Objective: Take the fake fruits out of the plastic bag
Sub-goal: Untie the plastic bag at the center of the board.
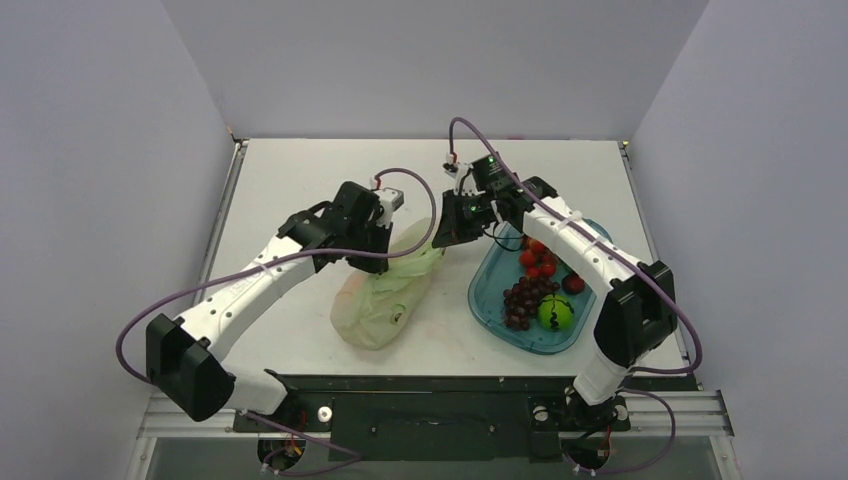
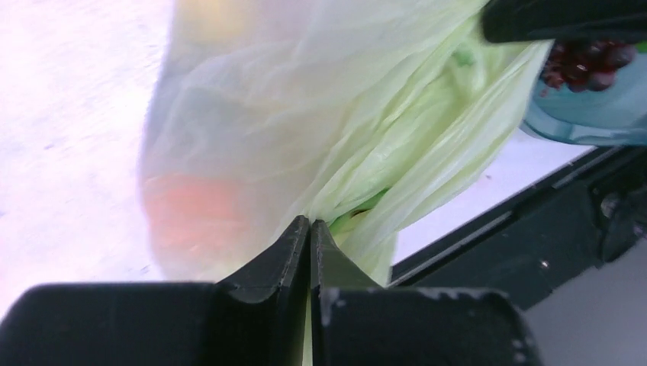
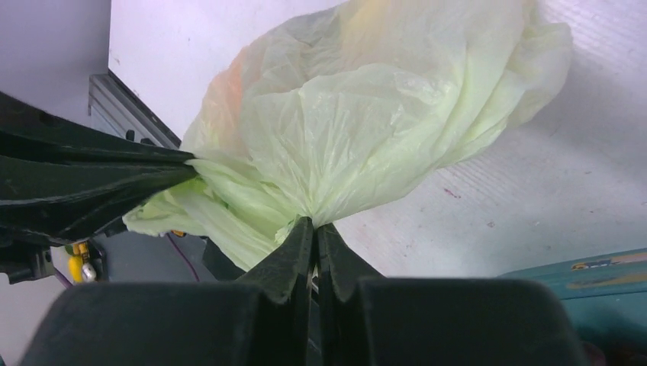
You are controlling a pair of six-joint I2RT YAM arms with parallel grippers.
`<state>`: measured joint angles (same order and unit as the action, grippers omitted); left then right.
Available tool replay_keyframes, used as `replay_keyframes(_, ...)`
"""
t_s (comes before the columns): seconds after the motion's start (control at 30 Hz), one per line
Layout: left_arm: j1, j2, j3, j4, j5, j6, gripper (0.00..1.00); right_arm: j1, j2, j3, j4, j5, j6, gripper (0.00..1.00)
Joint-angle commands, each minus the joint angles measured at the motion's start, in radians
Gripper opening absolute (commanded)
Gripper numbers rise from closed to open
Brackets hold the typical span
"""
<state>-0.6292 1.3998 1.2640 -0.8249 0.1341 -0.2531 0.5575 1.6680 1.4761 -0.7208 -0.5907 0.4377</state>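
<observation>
The pale-green plastic bag (image 1: 385,295) lies on the table between the arms, its far end bunched and lifted. My left gripper (image 1: 385,240) is shut on the bag's gathered edge (image 2: 336,206). My right gripper (image 1: 440,238) is shut on the opposite side of that edge (image 3: 320,210). An orange fruit (image 2: 191,213) shows as a blur through the plastic in the left wrist view and as an orange patch (image 3: 233,84) in the right wrist view. A yellowish tint (image 3: 374,15) shows at the bag's far end. The red fruit is visible in the blue tray.
A blue tray (image 1: 490,300) to the right of the bag holds a dark grape bunch (image 1: 525,300), a round green fruit (image 1: 556,313) and small red fruits (image 1: 538,260). The right arm reaches over the tray. The table's near edge rail lies just below the bag.
</observation>
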Motion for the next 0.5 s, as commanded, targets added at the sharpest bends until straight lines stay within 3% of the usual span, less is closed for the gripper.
replay_keyframes(0.0,0.007,-0.140,0.035,-0.069,-0.255,-0.016,0.00,-0.059,0.016,0.070,0.020,0.042,0.016,0.00)
replay_keyframes(0.13,0.013,-0.259,-0.014,-0.082,-0.385,-0.045,0.00,-0.119,0.054,0.144,0.025,0.057,0.045,0.00)
replay_keyframes(0.47,0.020,-0.536,-0.037,-0.132,-0.541,-0.152,0.00,-0.159,0.198,0.327,0.053,0.004,0.142,0.00)
